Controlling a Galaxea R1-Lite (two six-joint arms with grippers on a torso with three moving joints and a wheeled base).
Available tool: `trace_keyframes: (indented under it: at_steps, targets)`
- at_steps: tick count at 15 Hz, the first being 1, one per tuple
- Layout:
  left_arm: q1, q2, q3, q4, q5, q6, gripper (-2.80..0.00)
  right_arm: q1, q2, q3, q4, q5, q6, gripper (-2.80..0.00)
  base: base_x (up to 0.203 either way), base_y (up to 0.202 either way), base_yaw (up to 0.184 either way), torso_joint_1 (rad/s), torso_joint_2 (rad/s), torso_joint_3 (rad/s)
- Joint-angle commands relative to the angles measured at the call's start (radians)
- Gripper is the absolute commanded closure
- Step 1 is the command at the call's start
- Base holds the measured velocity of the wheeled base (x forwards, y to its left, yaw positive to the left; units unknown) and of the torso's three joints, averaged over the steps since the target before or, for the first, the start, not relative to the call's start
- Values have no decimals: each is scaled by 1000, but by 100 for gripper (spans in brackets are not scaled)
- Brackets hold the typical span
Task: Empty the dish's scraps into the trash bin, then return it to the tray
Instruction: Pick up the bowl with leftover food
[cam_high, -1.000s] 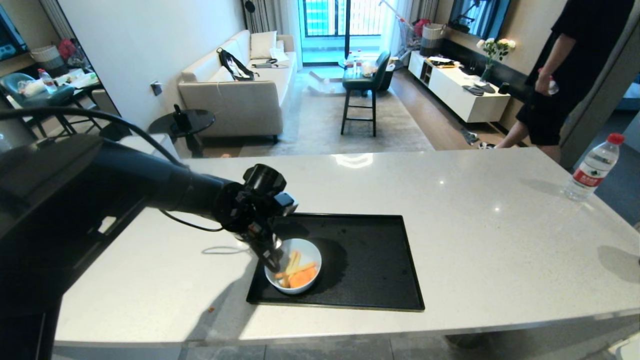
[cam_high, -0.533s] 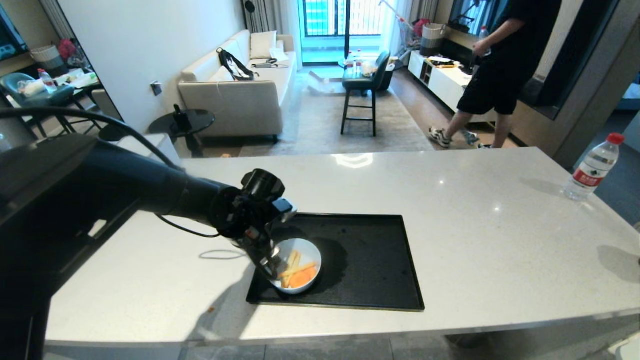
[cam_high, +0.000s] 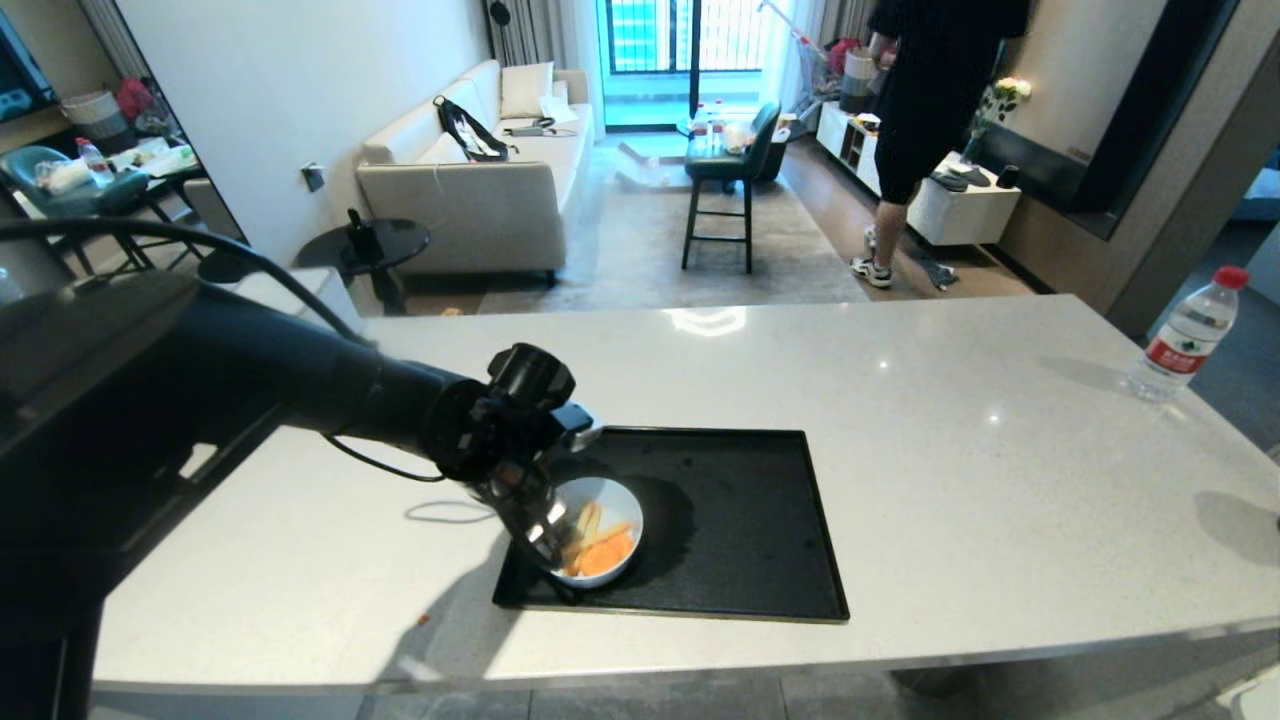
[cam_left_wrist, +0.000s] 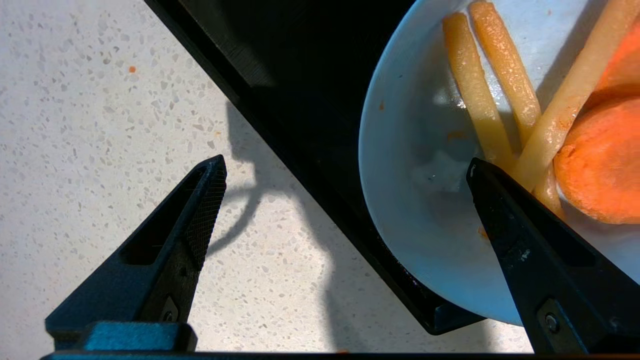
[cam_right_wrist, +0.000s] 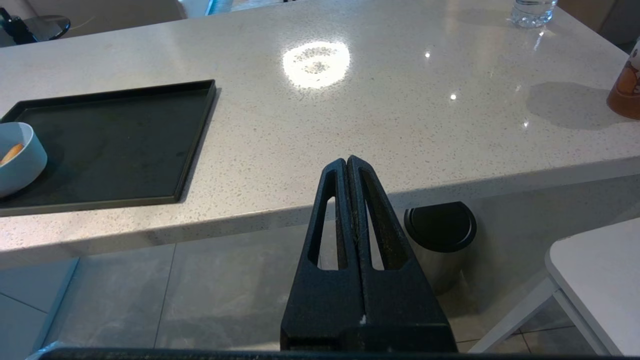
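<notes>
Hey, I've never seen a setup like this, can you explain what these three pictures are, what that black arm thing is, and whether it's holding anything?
It is a two-armed robot at a white counter. One picture looks down from its head; the other two come from cameras on each wrist. On the counter lies a black tray with a pale bowl of carrot scraps, and a water bottle stands far right. The left end effector is open, one finger inside the bowl and the other outside over the counter; nothing is gripped yet. The right end effector is shut and empty, above the counter's height.
</notes>
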Motion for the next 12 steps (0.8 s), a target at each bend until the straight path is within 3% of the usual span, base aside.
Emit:
trace_keyframes:
  at_steps: [1,12]
  targets:
    - [-7,7,-1,2,1,2,-280,0,0,0,-1,0,1,0,0,0,0,0,0,0]
    - [-12,15,-23,-6,3,2,-280,0,0,0,0,0,1,0,0,0,0,0,0,0]
